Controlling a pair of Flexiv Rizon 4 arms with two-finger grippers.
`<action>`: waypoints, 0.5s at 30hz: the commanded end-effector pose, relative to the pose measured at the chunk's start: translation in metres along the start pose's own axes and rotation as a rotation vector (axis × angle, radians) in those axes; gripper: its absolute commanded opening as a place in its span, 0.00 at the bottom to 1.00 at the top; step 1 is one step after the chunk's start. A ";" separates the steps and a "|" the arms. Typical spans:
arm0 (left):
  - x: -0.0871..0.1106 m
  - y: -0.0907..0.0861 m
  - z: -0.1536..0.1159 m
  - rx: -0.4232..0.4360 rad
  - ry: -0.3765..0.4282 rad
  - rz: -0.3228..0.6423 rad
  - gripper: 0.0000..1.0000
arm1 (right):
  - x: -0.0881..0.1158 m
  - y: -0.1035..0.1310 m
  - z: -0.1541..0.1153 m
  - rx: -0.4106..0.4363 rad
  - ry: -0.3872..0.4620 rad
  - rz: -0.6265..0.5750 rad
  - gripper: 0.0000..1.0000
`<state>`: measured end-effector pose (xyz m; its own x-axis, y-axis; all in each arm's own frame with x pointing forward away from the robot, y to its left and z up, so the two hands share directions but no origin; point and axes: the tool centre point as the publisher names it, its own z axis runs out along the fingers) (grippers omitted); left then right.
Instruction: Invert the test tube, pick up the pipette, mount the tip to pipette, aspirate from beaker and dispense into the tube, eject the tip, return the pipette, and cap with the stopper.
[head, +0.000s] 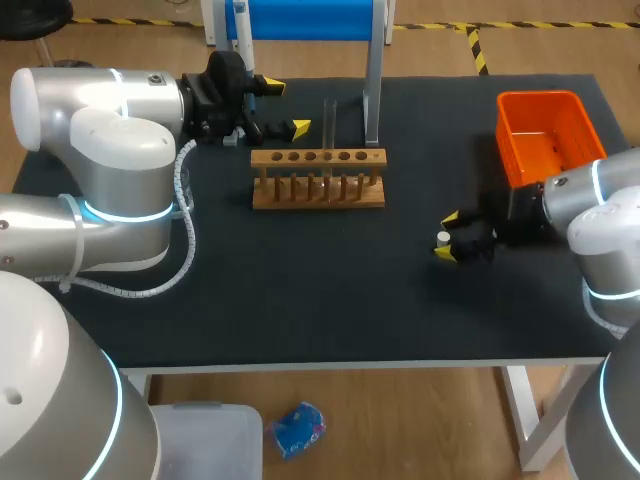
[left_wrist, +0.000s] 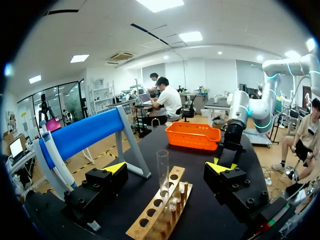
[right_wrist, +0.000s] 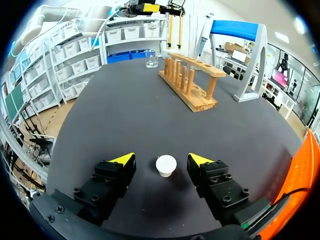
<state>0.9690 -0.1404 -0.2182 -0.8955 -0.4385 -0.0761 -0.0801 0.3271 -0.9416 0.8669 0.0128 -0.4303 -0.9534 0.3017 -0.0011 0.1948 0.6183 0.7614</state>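
Observation:
A glass test tube (left_wrist: 163, 172) stands upright in the wooden rack (head: 318, 180), also seen in the head view as the test tube (head: 329, 125). My left gripper (head: 285, 107) is open just behind the rack; in its wrist view the left gripper (left_wrist: 166, 167) frames the tube without touching it. A small white stopper (right_wrist: 166, 165) stands on the black table between the fingers of my right gripper (right_wrist: 161, 160), with a gap on both sides. The right gripper (head: 447, 236) is open, low over the table right of the rack. The pipette (right_wrist: 203, 36) hangs on the blue stand (left_wrist: 85, 132). A beaker (right_wrist: 151, 60) sits left of the rack (right_wrist: 190, 80).
An orange bin (head: 548, 132) sits at the back right, close behind my right arm. The blue stand's metal post (head: 373, 90) rises right behind the rack.

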 end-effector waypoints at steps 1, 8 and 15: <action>0.000 0.001 0.001 0.004 -0.002 0.001 1.00 | -0.002 -0.001 0.004 -0.002 0.000 -0.001 0.65; 0.000 0.001 0.001 0.004 -0.002 0.001 1.00 | -0.003 -0.001 0.005 -0.001 0.001 0.000 0.49; 0.000 0.001 0.001 0.004 -0.002 0.001 1.00 | -0.004 -0.003 0.004 0.001 -0.004 0.005 0.47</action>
<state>0.9690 -0.1404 -0.2182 -0.8955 -0.4385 -0.0761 -0.0801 0.3270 -0.9416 0.8710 0.0130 -0.4346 -0.9517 0.3071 0.0010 0.2003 0.6180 0.7602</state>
